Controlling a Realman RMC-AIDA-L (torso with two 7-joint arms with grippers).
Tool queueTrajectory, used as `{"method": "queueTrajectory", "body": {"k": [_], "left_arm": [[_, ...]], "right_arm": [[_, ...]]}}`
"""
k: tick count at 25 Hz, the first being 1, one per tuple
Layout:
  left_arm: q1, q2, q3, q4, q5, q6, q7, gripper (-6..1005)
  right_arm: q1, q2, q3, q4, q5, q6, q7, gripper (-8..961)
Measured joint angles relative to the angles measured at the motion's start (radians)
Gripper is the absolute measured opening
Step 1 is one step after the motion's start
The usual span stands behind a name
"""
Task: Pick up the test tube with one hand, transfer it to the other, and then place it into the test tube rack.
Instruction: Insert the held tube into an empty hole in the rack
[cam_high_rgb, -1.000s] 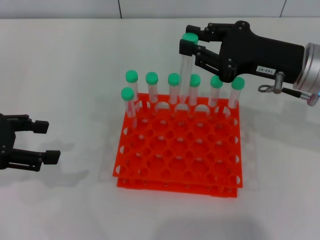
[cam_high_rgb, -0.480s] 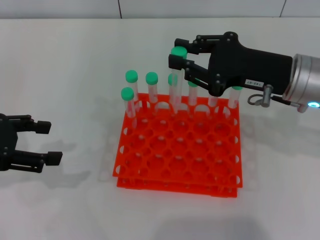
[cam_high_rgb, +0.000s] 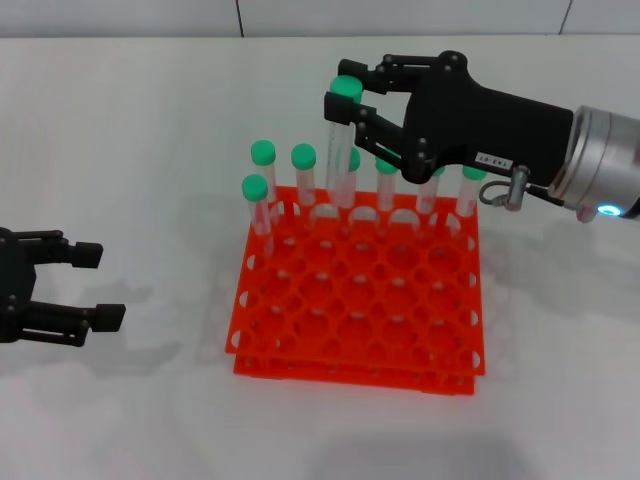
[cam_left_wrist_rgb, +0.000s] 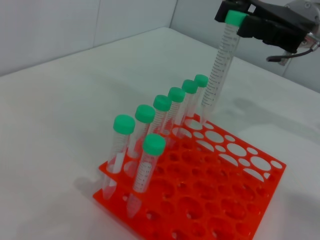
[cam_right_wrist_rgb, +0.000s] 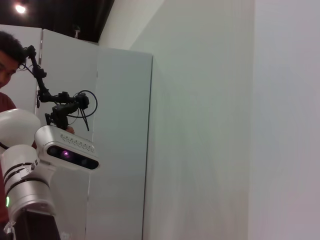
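The right hand (cam_high_rgb: 345, 103) is clamped on the green cap of the test tube (cam_high_rgb: 338, 150), hanging upright above the test tube rack's (cam_high_rgb: 360, 300) back row; the left hand (cam_high_rgb: 92, 285) rests apart-fingered over the counter (cam_high_rgb: 130, 150).

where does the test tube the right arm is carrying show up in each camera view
Head view: the test tube is upper centre, hanging from the right tool over the rack's back row.
Left wrist view: the tube is upper right, above the rack's far edge.
Right wrist view: not in it.
Shared landmark: the orange test tube rack.
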Motion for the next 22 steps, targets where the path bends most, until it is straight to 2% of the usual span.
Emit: {"method": "queueTrajectory", "body": {"k": [9, 22], "left_arm": [[0.000, -0.001, -0.002, -0.013, 0.000, 0.000, 0.022, 886], [0.001, 0.000, 0.005, -0.029, 0.034, 0.002, 0.031, 886]], "right_arm": [[0.002, 0.000, -0.028, 0.034, 0.050, 0.008, -0.037, 273], [0.014, 0.000, -0.114, 0.047, 0.116, 0.092, -0.089, 273]]}}
